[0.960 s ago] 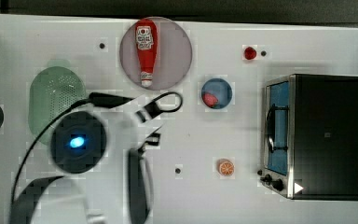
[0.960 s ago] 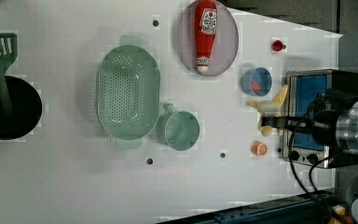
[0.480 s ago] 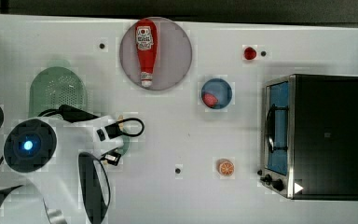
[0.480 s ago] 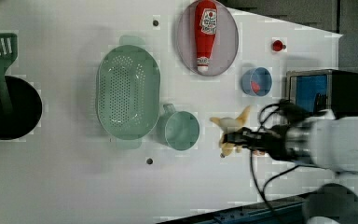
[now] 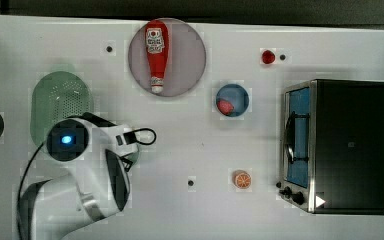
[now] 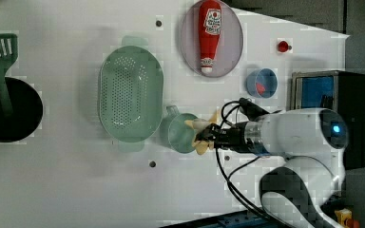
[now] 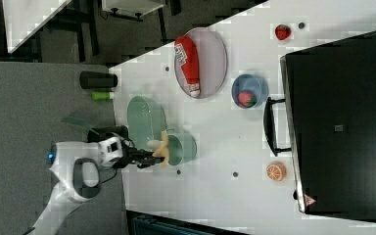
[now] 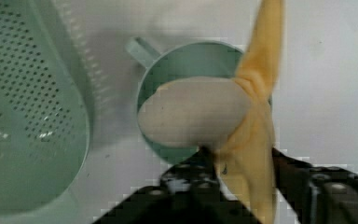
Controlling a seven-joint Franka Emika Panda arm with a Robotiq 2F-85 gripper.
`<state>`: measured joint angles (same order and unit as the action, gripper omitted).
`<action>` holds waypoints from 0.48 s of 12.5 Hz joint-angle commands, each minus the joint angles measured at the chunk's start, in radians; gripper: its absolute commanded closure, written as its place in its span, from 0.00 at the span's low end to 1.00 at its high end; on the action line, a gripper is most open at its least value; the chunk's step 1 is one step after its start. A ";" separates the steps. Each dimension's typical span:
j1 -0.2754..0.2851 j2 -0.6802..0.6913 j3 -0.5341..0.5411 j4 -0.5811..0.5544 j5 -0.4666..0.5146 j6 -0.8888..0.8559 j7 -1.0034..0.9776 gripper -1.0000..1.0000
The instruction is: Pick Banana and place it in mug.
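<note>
Over mug [image 6: 180,133] beside colander [image 6: 130,92], our hand [image 6: 208,138] holds banana [image 6: 200,126]; banana tip above mug mouth.

- The ketchup bottle [image 6: 210,35] carries a white label with dark print — too small to read
- The black oven [image 7: 342,122] has a small triangular warning sign [image 7: 309,200] at one corner — no legible words

White arm [image 6: 299,135]; black cables [image 6: 228,175]; blue light [image 5: 67,140]
</note>
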<state>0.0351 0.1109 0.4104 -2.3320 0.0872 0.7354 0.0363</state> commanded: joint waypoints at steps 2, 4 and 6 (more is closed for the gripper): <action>-0.001 -0.031 0.014 -0.016 0.013 0.020 0.053 0.11; -0.001 -0.031 0.015 -0.016 0.013 0.020 0.053 0.00; -0.004 -0.037 0.009 -0.006 0.013 0.028 0.053 0.00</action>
<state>0.0340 0.1139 0.4246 -2.3516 0.0909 0.7583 0.0537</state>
